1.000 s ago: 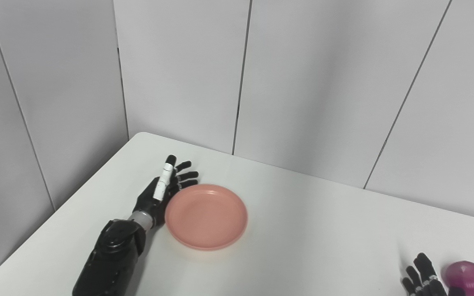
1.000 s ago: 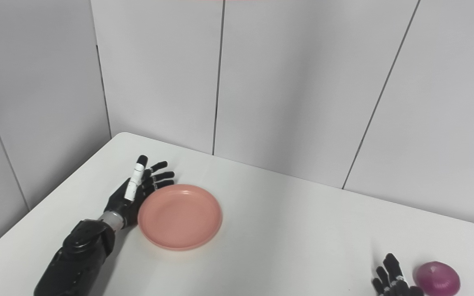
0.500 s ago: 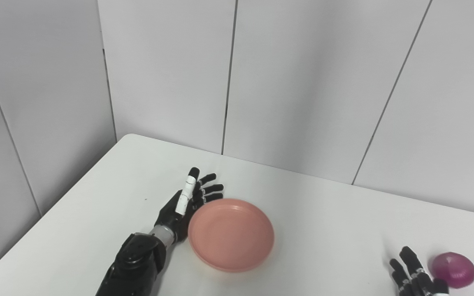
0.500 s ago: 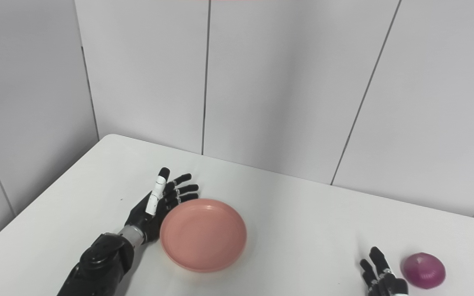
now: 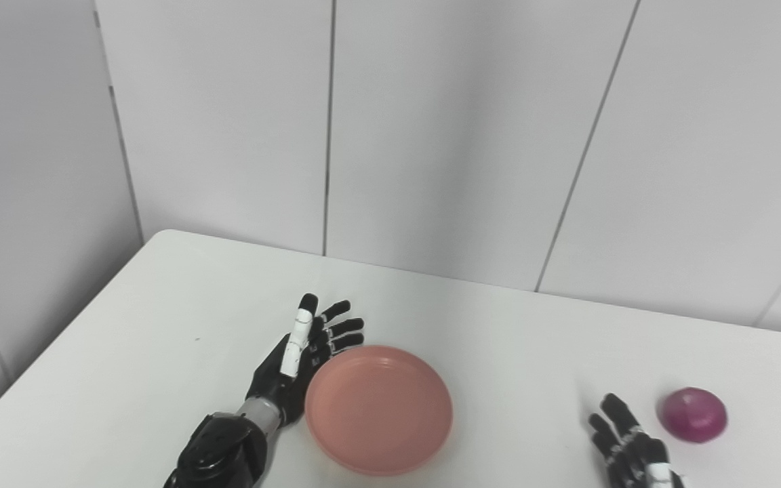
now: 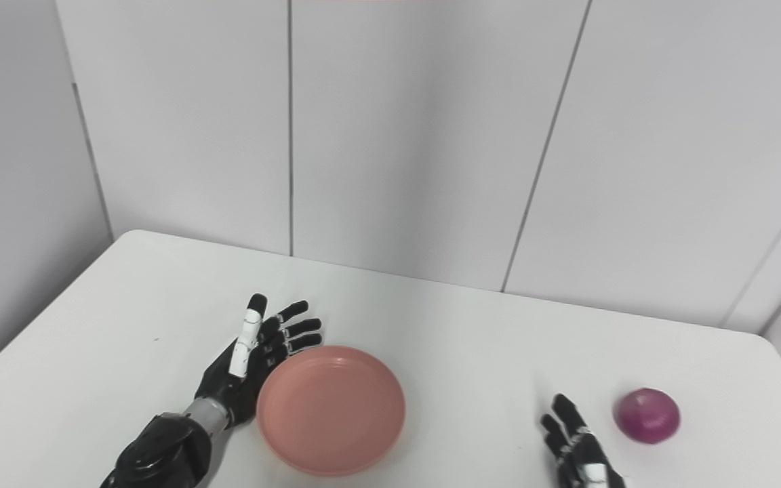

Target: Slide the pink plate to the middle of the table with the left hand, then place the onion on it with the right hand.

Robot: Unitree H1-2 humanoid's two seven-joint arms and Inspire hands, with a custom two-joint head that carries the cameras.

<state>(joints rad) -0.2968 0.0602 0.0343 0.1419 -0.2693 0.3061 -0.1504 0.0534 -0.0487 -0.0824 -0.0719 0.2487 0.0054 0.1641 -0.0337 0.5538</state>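
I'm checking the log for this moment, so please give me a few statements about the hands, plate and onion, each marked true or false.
1. The onion lies on the pink plate. False: it sits on the white table, right of the plate and apart from it.
2. The left hand is open, at the plate's left rim. True.
3. The right hand holds the onion. False: it is open, beside the onion and not touching it.
4. The plate is empty. True.
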